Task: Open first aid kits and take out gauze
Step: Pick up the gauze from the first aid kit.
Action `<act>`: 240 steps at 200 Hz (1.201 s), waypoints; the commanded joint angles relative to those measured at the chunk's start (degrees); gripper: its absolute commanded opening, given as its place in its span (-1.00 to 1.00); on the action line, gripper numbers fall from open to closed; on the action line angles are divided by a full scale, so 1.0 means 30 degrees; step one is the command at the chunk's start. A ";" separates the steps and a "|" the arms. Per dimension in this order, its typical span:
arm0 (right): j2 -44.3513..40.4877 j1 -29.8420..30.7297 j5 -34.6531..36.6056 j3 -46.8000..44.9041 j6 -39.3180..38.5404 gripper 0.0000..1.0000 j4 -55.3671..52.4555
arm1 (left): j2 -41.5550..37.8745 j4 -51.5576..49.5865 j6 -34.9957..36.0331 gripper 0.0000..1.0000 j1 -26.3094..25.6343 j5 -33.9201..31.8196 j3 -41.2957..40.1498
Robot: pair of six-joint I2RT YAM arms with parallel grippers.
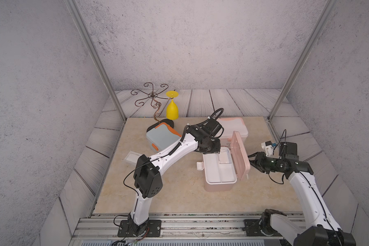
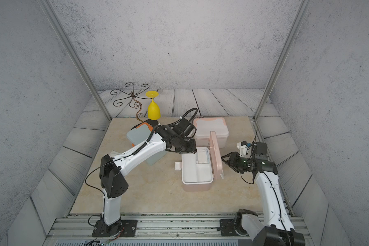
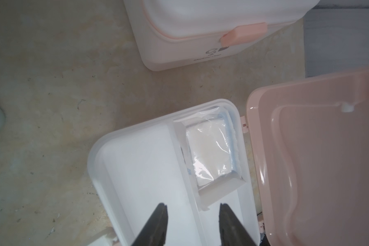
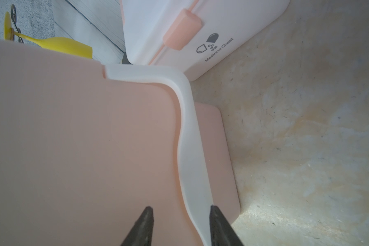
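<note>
Pink kit (image 1: pixel 218 187): open; lid (image 1: pixel 241 153) stands near upright on the side nearest the R arm, white tray (image 3: pixel 141 170) exposed.
Gauze (image 3: pixel 211 149): in the tray's small corner compartment by the hinge side, not yet lifted.
L gripper (image 3: pixel 192 206): over the tray's long compartment, jaws spread, nothing between them; prob. lining up on the gauze.
R gripper (image 4: pixel 180 207): at the lid's outer face, jaws spread, pinching nothing; prob. there to stop the lid dropping. Contact: can't tell.
Other kits: grey-blue kit (image 1: pixel 162 136) & white kit (image 1: pixel 234 127) shut, latch (image 3: pixel 243 34) down.
Loose packet (image 1: pixel 131 157): flat on the table by the L arm (image 1: pixel 173 153), looks like gauze.
Surface: beige marbled table (image 1: pixel 179 198), scuffed.
Room: grey textured walls (image 1: pixel 200 42), plank-look boards (image 1: pixel 222 102), metal posts (image 1: pixel 98 64); yellow goblet (image 1: pixel 172 108) upside down by wire stand (image 1: pixel 151 95) at the back.
</note>
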 commanded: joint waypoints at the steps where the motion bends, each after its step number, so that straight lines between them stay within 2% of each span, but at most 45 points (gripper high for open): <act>1: -0.0537 0.0070 0.0146 0.0355 -0.0218 -0.10 -0.0193 | 0.0939 -0.1566 0.0375 -0.20 -0.0296 -0.0694 0.1031; 54: -0.0694 0.0052 0.0204 0.0296 -0.0247 -0.10 -0.0245 | 0.3240 -0.3015 0.0907 -0.31 -0.0704 -0.1184 0.3711; 80: -0.0783 0.0066 0.0245 0.0296 -0.0277 -0.10 -0.0311 | 0.4180 -0.3627 0.1031 -0.51 -0.0751 -0.0929 0.4541; 123: -0.0801 0.0073 0.0234 0.0238 -0.0277 -0.10 -0.0283 | 0.3764 -0.3665 0.1060 -0.88 -0.0778 -0.1131 0.4416; 131: -0.0801 0.0060 0.0234 0.0237 -0.0281 -0.10 -0.0282 | 0.3681 -0.3697 0.1058 -1.00 -0.0779 -0.1123 0.4415; 206: -0.0618 0.0061 0.0238 0.0237 -0.0306 -0.10 -0.0308 | 0.1129 -0.3112 0.1219 -1.00 -0.0592 -0.1780 0.4450; 240: -0.0567 0.0051 0.0322 0.0296 -0.0365 -0.10 -0.0345 | -0.1241 -0.3043 0.0791 -1.00 -0.0065 -0.2861 0.2634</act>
